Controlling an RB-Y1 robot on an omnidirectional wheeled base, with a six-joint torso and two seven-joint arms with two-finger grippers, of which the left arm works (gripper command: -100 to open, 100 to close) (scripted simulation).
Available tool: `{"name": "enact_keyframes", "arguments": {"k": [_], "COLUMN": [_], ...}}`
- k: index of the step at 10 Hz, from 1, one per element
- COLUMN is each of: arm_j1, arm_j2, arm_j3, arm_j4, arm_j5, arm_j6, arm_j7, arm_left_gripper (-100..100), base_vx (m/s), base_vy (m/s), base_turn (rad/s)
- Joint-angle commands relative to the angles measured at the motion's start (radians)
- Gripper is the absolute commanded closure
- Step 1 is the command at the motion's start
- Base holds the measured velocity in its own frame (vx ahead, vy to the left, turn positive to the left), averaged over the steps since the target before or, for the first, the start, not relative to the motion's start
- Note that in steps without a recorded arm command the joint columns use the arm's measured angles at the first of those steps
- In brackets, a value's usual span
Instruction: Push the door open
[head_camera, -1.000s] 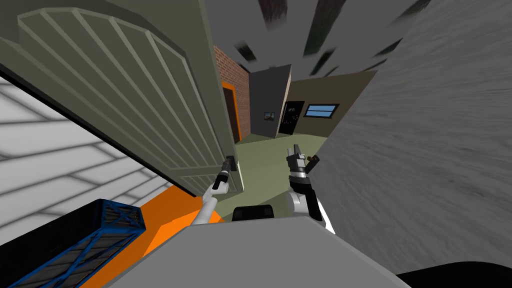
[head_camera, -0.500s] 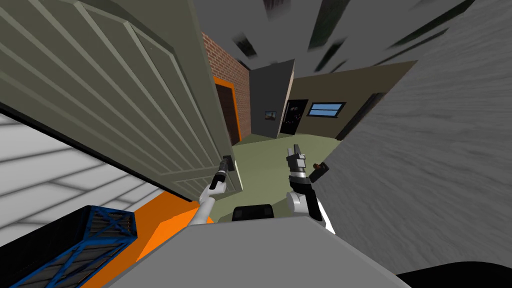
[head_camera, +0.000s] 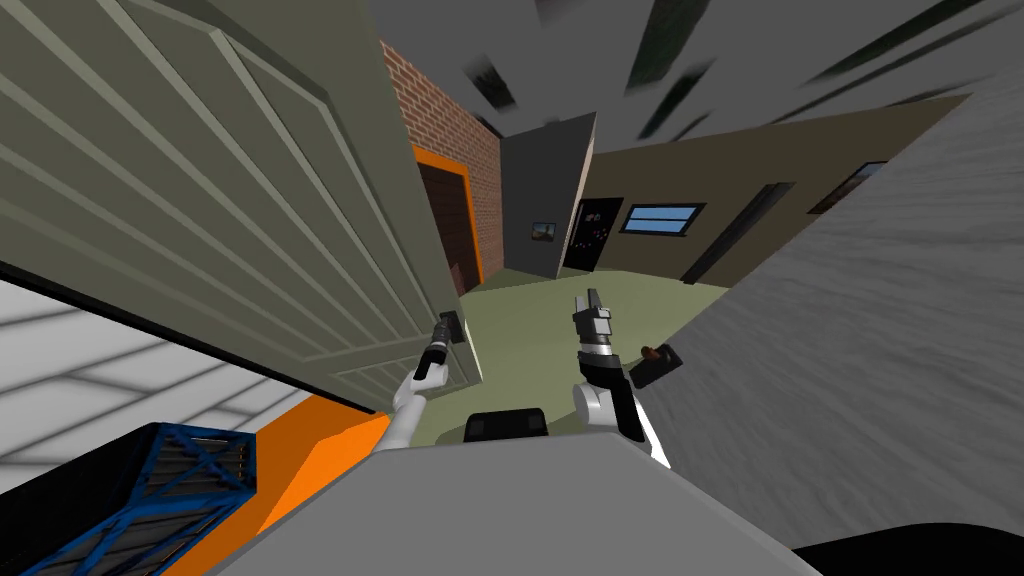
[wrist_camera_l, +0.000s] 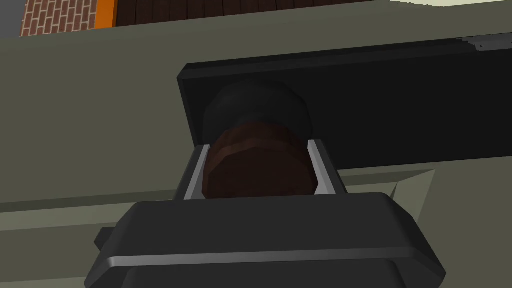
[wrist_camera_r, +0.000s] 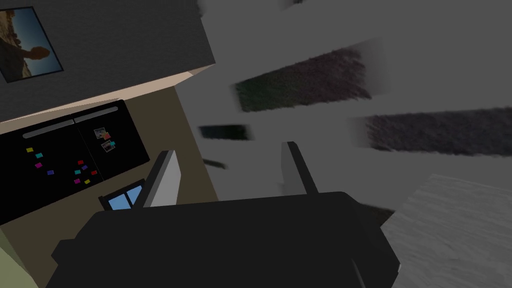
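Brown knob (wrist_camera_l: 257, 172) sits clamped in the left end effector (wrist_camera_l: 257, 149), against a black plate (wrist_camera_l: 390, 110) on the olive door (head_camera: 230, 190), which stands partly open on my left. Pushing well probably means driving through the knob along the door's arc, wrist square, no twisting. Right end effector (head_camera: 592, 303) hangs wide and empty near a grey panel (head_camera: 850, 330); its edge looks close, though the lens makes that hard to judge. Green floor (head_camera: 530, 305) ahead lies open.
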Motion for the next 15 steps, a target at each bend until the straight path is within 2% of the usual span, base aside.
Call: {"name": "enact_keyframes", "arguments": {"k": [1,5,8,10,15], "arm_j1": [-0.005,-0.007,-0.007,-0.008,-0.01], "arm_j2": [0.011,0.014,0.013,0.012,0.005], "arm_j3": [0.029,0.08,0.099,0.128,0.178], "arm_j4": [0.002,0.007,0.009,0.012,0.018], "arm_j5": [0.003,0.011,0.014,0.018,0.026], "arm_j6": [-0.009,-0.011,-0.011,-0.012,-0.014], "arm_j7": [-0.005,-0.015,-0.019,-0.025,-0.035], "arm_left_gripper": [100,100,100,100,100], "base_vx": [0.177,0.176,0.137,0.151,0.175], "base_vy": [-0.093,-0.08,-0.058,-0.086,-0.079], "base_turn": [0.097,0.07,0.046,0.082,0.065]}}
